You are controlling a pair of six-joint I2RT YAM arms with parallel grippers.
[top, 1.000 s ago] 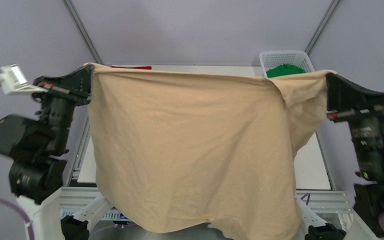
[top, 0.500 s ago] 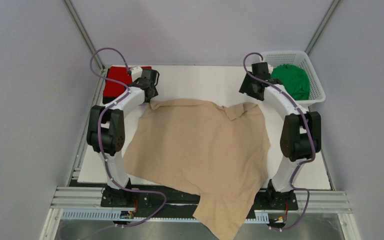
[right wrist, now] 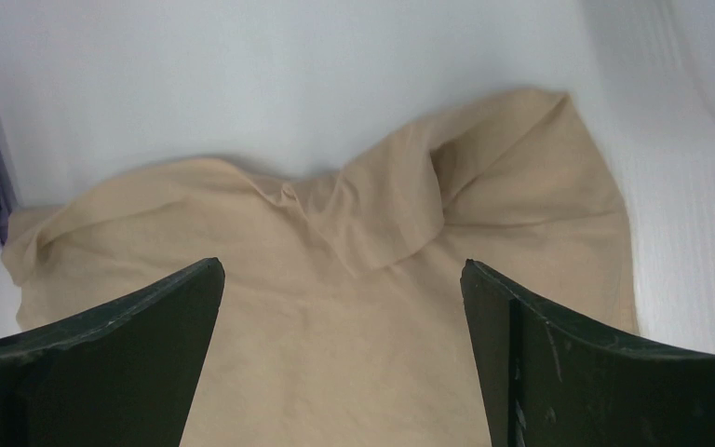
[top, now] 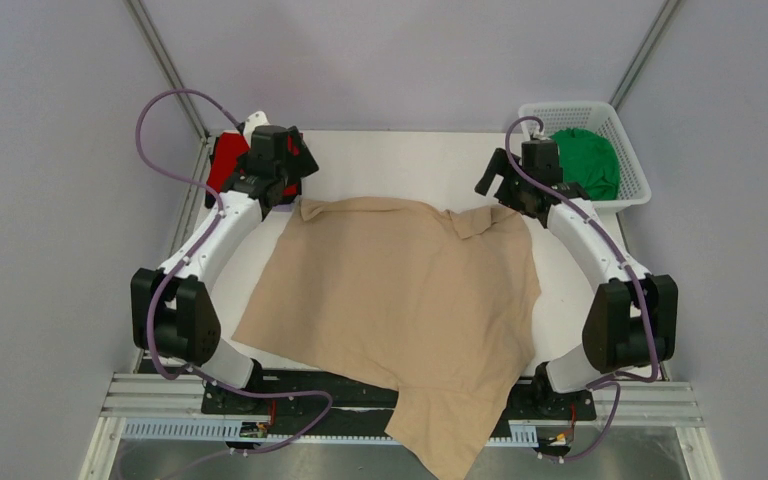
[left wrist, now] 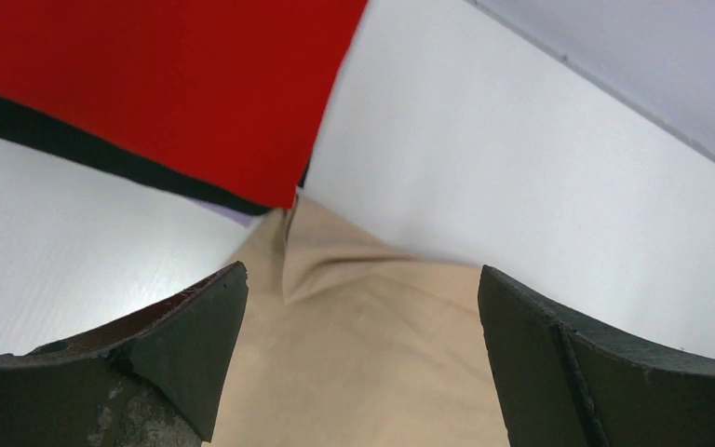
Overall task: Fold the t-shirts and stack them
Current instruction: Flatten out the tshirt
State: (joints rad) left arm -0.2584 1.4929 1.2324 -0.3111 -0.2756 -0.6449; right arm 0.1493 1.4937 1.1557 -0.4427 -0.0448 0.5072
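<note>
A beige-tan t-shirt (top: 390,300) lies spread on the white table, and its near end hangs over the front edge. My left gripper (top: 290,185) hovers open above its far left corner (left wrist: 354,354), gripping nothing. My right gripper (top: 508,185) hovers open above the far right corner, where a fold of cloth (right wrist: 400,205) is bunched up. Nothing sits between either pair of jaws (left wrist: 361,275) (right wrist: 340,265). A folded red t-shirt (top: 224,165) (left wrist: 149,84) lies at the far left on top of a black one (left wrist: 74,144). A green t-shirt (top: 585,160) is heaped in the basket.
The white lattice basket (top: 600,110) stands at the far right corner of the table. Purple cables (top: 165,110) loop above both arms. Bare white table (top: 400,165) shows between the two grippers and beyond the beige shirt.
A second ago both grippers held the beige shirt stretched up in the air. It has dropped flat onto the table, both grippers have opened and let go, and the arms have come down.
</note>
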